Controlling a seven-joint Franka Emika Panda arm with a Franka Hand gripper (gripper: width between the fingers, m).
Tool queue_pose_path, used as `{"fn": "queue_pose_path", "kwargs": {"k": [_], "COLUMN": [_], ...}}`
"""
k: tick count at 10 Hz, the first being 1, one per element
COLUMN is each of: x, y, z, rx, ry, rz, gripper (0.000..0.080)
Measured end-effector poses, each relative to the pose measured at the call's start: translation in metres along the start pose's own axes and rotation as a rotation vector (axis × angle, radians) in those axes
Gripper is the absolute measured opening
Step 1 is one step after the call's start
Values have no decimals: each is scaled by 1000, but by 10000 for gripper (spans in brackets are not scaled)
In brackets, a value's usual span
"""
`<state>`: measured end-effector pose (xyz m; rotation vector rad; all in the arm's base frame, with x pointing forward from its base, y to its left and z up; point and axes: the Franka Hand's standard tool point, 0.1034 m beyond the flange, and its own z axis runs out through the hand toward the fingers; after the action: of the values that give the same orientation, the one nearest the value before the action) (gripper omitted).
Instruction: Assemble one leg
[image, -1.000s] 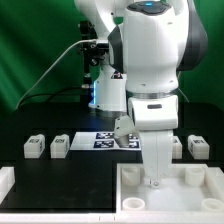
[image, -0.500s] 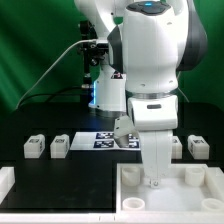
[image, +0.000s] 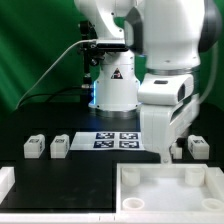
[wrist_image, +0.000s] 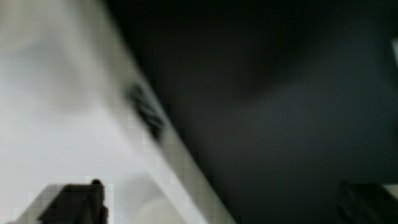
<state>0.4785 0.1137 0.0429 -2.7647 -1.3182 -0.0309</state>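
Two small white legs (image: 35, 147) (image: 60, 146) with tags stand on the black table at the exterior view's left. A third leg (image: 198, 147) stands at the right, and a fourth (image: 178, 149) is partly hidden beside my fingers. My gripper (image: 162, 151) hangs low just left of that leg, behind the large white panel (image: 170, 188). In the blurred wrist view my gripper (wrist_image: 222, 192) is open, its dark fingers (wrist_image: 73, 200) wide apart, with a blurred white surface (wrist_image: 71, 110) below them. It holds nothing.
The marker board (image: 113, 139) lies on the table between the two pairs of legs. A white raised-rim piece (image: 5, 181) sits at the front left corner. The arm's base stands behind the marker board against a green backdrop.
The arm has swung up and to the exterior view's right. The gripper has left the spot over the large panel and now sits farther back, next to the right-hand legs.
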Motion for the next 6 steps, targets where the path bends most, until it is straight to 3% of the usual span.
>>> {"fn": "queue_pose_path", "kwargs": {"k": [1,3,5,6], "x": [9,4,8,11], "y": [-10,-5,-10,-23], "z": [0,1,2,4], "rx": [-3,11,24,28], "ry": [10,17,19,23], "rz": [86,288,498,633], "gripper": [649,649,649,649]}}
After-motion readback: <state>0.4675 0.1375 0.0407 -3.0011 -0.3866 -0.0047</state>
